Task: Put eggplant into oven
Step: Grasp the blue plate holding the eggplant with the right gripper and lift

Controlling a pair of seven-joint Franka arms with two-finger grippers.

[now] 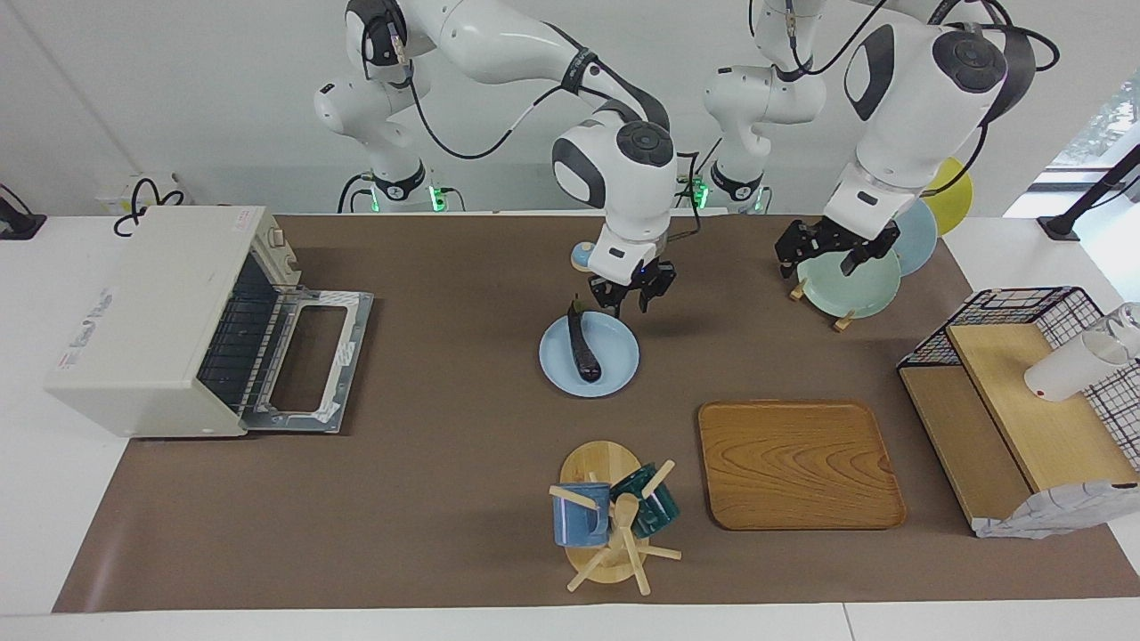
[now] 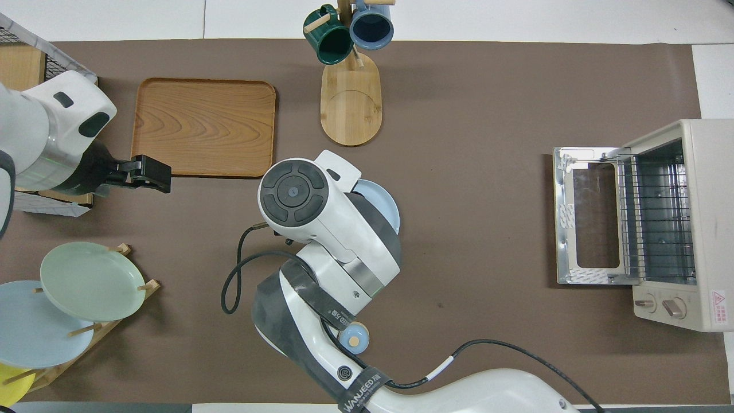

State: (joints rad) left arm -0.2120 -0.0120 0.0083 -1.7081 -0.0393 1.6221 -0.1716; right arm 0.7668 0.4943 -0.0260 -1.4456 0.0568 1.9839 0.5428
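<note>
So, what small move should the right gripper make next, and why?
Probably a short descent onto the eggplant. The right gripper hangs open just over the edge of the blue plate where the eggplant lies, not yet gripping it. The oven already has its door dropped open, so grasping comes first. The left gripper is moving high between the wooden tray and the plate rack.

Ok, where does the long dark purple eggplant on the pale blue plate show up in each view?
Facing view: the long dark purple eggplant lies on the round pale blue plate at the middle of the table, with the right gripper just above its stem end.
Overhead view: the eggplant is hidden under the right arm; only the plate's rim shows.
Shared landmark: the cream-white toaster oven, door down.
</note>
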